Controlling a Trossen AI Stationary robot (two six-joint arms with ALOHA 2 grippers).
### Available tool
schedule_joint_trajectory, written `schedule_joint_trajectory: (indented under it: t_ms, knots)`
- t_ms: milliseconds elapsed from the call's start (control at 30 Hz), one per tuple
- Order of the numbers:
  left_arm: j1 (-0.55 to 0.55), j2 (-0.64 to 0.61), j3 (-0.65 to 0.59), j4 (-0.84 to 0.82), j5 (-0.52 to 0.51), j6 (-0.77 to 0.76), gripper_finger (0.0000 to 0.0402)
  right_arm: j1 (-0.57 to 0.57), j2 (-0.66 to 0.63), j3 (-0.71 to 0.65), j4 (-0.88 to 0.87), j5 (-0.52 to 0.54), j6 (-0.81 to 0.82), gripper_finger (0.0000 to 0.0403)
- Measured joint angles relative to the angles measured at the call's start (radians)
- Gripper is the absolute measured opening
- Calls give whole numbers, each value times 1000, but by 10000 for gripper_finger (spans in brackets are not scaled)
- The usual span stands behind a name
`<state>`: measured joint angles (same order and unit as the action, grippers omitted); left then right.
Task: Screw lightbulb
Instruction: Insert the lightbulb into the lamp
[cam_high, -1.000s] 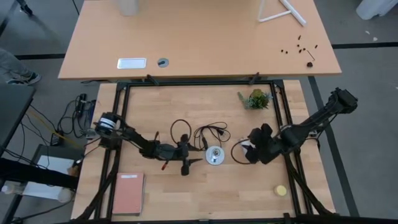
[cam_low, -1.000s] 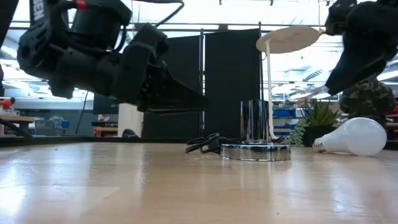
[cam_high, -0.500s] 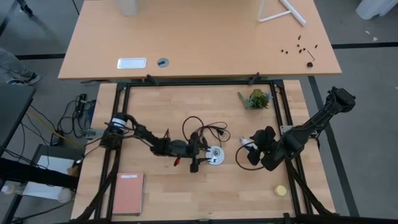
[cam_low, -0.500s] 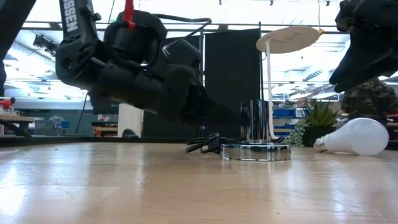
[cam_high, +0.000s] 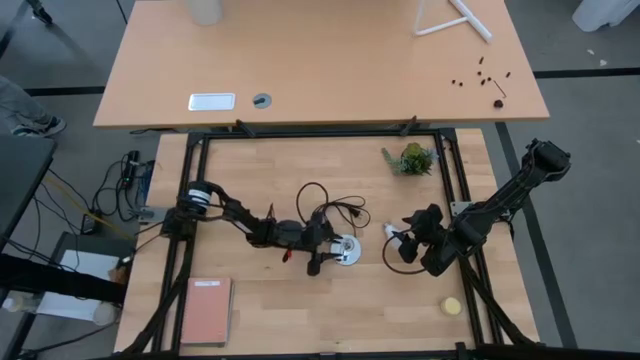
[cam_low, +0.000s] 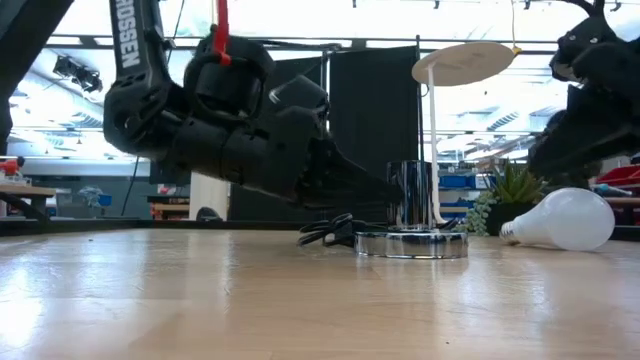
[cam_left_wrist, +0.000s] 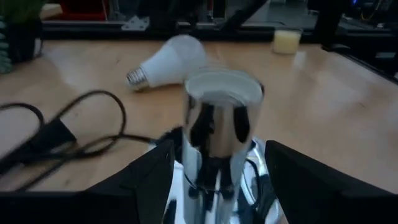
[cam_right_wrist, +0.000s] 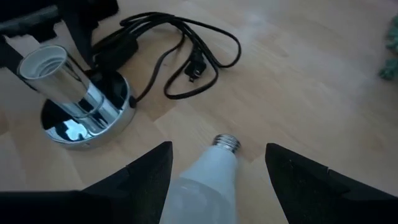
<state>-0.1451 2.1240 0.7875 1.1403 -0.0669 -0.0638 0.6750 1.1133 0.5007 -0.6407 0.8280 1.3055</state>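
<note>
The white pear-shaped lightbulb (cam_right_wrist: 208, 180) lies on its side on the table, its grey screw end (cam_right_wrist: 225, 143) pointing to the back left, past the socket; it also shows in the low view (cam_low: 560, 220). The chrome socket (cam_left_wrist: 221, 124) stands upright on its round base (cam_low: 410, 243). My left gripper (cam_high: 325, 250) is open, with one finger on either side of the socket tube and a gap showing on both sides. My right gripper (cam_high: 405, 243) is open just above the bulb, with a finger on either side of it and touching nothing.
The socket's black cord (cam_high: 330, 210) lies looped on the table behind the socket. A small potted plant (cam_high: 410, 158) stands at the far right. A yellow candle (cam_high: 452, 306) lies near the right front. A red notebook (cam_high: 205, 312) lies at the left front.
My left gripper has gone toward the table's right edge, up to the socket, and its fingers now stand on either side of the tube. My right gripper has come down and a little toward the near edge, over the bulb.
</note>
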Motion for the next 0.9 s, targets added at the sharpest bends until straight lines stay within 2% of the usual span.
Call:
schedule_joint_trajectory:
  t_ms: [267,400,533,733,900]
  knots:
    - [1,59,74,42,-13,5,255,0,0,-1,42,-16,-25,265]
    - [1,61,92,-11,-33,10,255,-4,4,3,136,-43,-64,265]
    - [1,61,104,-67,-64,16,251,-4,40,4,224,-8,-78,262]
    - [1,61,105,-70,-97,8,213,-4,166,25,304,-2,-76,260]
    - [1,61,105,-72,-155,-23,180,-4,297,140,172,-2,-51,260]
